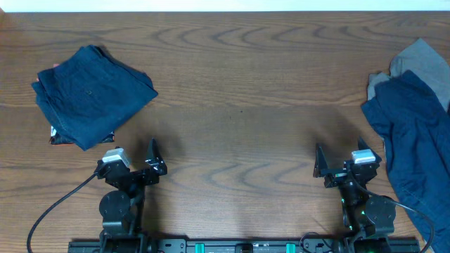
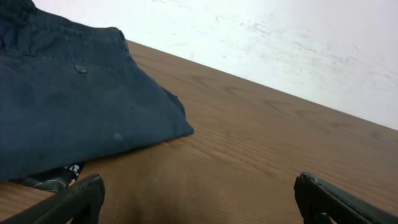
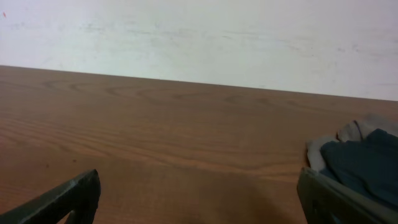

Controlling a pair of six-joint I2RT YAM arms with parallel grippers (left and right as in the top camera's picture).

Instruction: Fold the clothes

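Note:
A folded square of dark navy shorts [image 1: 90, 95] lies at the table's left; it also shows in the left wrist view [image 2: 68, 106]. An unfolded heap of navy shorts [image 1: 415, 137] lies at the right edge, with a plain grey garment [image 1: 420, 60] under its far end; both show in the right wrist view, navy [image 3: 364, 163] and grey [image 3: 320, 151]. My left gripper [image 1: 133, 163] is open and empty near the front edge, just right of the folded square. My right gripper [image 1: 342, 163] is open and empty, just left of the heap.
The wooden table [image 1: 239, 105] runs to a pale wall at the back. A patterned garment [image 1: 55, 137] sticks out under the folded square's near corner. A black cable [image 1: 60, 204] trails from the left arm.

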